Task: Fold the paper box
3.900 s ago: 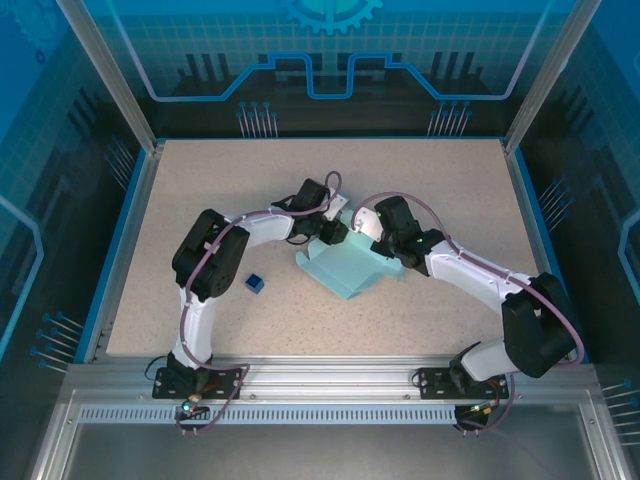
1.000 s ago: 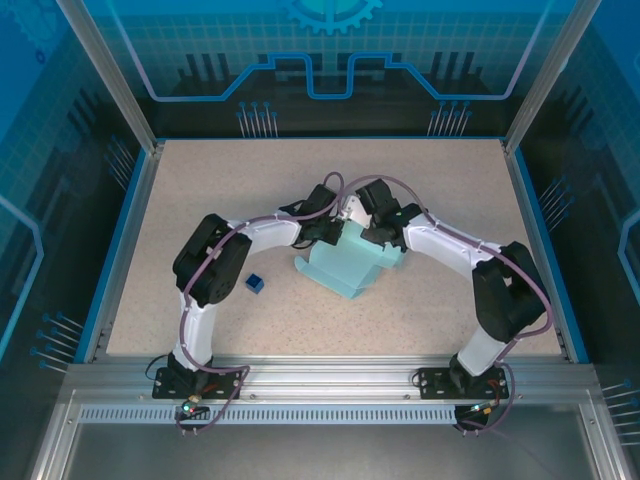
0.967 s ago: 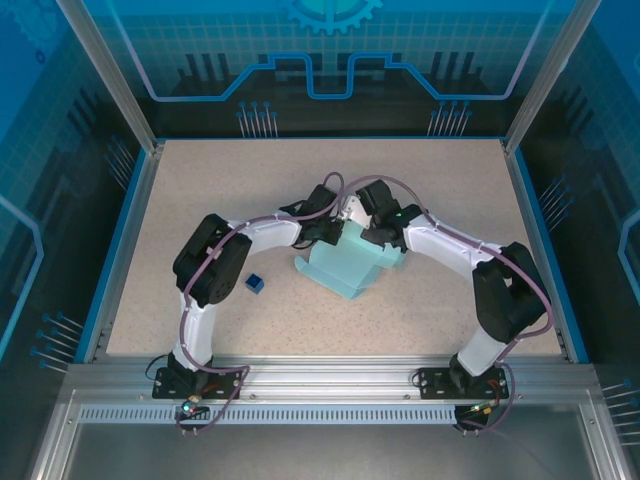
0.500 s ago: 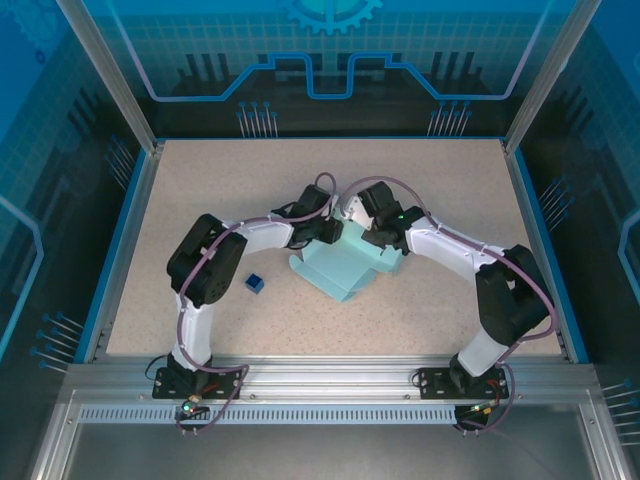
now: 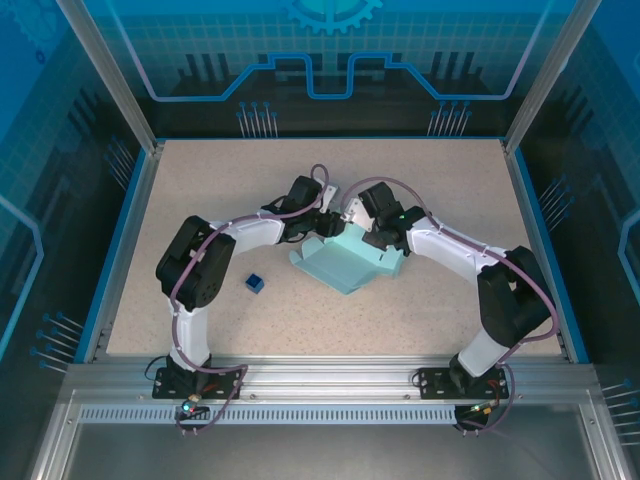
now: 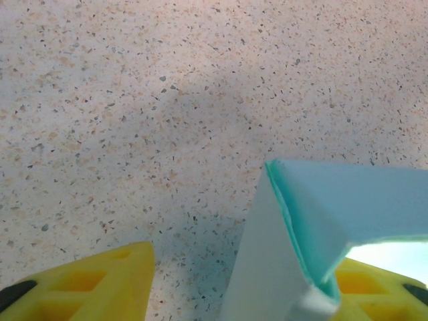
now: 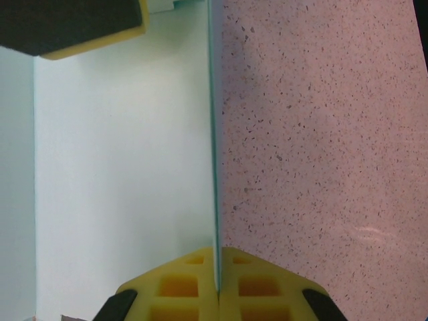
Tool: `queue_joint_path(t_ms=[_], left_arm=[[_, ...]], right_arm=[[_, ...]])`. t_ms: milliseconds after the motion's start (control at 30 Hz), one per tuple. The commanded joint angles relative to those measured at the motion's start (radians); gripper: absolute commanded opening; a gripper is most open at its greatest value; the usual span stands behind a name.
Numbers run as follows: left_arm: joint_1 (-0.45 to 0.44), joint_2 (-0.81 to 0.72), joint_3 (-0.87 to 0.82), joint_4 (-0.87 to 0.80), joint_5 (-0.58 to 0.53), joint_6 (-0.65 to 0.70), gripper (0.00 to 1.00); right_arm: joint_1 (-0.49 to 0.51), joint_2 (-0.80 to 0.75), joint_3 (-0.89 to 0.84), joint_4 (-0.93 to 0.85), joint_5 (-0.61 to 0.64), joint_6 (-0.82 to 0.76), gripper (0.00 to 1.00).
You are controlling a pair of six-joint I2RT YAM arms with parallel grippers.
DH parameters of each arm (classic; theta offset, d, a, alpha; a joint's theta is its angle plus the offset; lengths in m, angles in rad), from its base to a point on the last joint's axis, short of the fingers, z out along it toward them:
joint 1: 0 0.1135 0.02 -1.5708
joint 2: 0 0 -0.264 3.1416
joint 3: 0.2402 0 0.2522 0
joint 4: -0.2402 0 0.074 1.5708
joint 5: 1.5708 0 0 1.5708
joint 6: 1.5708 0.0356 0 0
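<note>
A: Start at the right claw. What is it doing?

B: Its two yellow fingertips are pinched together on a thin upright wall of the paper box. The card's edge runs straight up from between them. The rest of the claw is cut off at the bottom.

A: And the left claw?

B: Parted. One yellow finger sits low at the left. The other sits low at the right, half hidden behind a folded corner of the pale blue card standing between them. Whether the card touches that finger I cannot tell.

A: Anything else close in?

B: In the right wrist view a yellow-edged black finger of the left claw shows over the card, cut off at the top-left corner.

A: Further out?

B: From above, the box lies part-folded near the middle of the speckled table. Both wrists cover its far end. A small dark blue cube sits apart from it, toward the left arm's side.

A: Any markings?

B: The rear panel carries a gear drawing, cut off at the top, and circuit-like lines.
</note>
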Motion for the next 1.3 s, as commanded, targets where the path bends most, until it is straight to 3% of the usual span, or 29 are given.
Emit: queue_joint_path(t_ms=[0, 400, 667, 1000, 1133, 1267], left_arm=[[0.013, 0.001, 0.047, -0.012, 0.009, 0.034, 0.49], [0.015, 0.046, 0.071, -0.026, -0.011, 0.051, 0.33], [0.015, 0.039, 0.059, -0.008, -0.163, 0.009, 0.19], [0.010, 0.065, 0.092, -0.049, -0.351, -0.084, 0.08], [0.009, 0.053, 0.072, 0.001, -0.269, -0.088, 0.09], [0.012, 0.010, 0.020, 0.065, -0.125, -0.072, 0.27]], right_arm=[[-0.002, -0.042, 0.007, -0.012, -0.029, -0.007, 0.00], [0.004, -0.070, -0.012, 0.003, -0.046, -0.010, 0.00], [0.014, -0.085, -0.018, -0.006, -0.061, 0.004, 0.00], [0.054, -0.128, -0.085, 0.050, -0.060, 0.007, 0.00], [0.057, -0.124, -0.102, 0.081, -0.036, 0.005, 0.00], [0.035, -0.108, -0.083, 0.081, -0.015, 0.007, 0.00]])
